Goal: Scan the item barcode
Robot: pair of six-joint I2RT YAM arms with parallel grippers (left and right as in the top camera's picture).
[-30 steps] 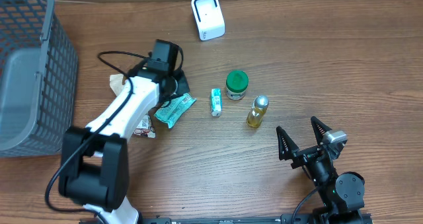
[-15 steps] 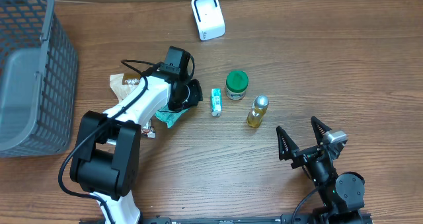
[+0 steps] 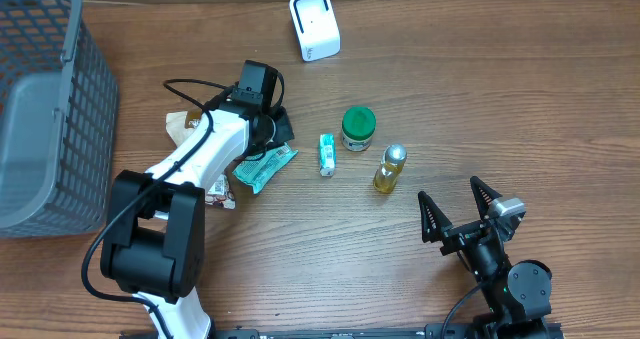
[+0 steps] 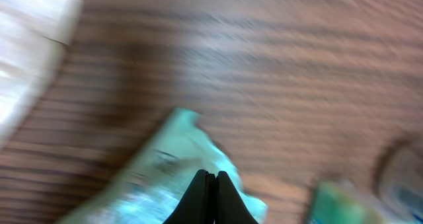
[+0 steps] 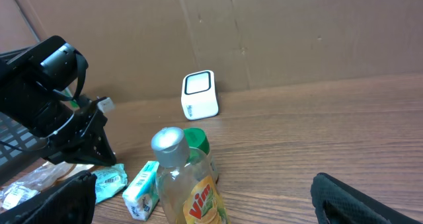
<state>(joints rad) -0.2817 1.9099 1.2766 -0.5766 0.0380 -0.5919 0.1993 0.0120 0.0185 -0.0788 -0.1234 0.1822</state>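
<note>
The white scanner (image 3: 314,25) stands at the back of the table. A teal packet (image 3: 262,166) lies flat left of centre, with a small teal-and-white box (image 3: 326,154), a green-lidded jar (image 3: 358,128) and a yellow Vim bottle (image 3: 390,169) to its right. My left gripper (image 3: 280,131) hangs just beyond the packet's far end, shut, with nothing visible between its fingers. In the blurred left wrist view its closed tips (image 4: 213,178) sit over the packet (image 4: 158,171). My right gripper (image 3: 470,222) rests near the front edge, open and empty, facing the bottle (image 5: 188,184).
A grey mesh basket (image 3: 40,109) fills the far left. A brown packet (image 3: 185,124) and a clear wrapper (image 3: 218,189) lie under the left arm. A cardboard wall (image 5: 264,32) backs the table behind the scanner (image 5: 199,94).
The left gripper swung right and down onto the teal packet's end, then drew back up and left, its jaws closing fully. The packet lies about where it was. The right arm stayed still.
</note>
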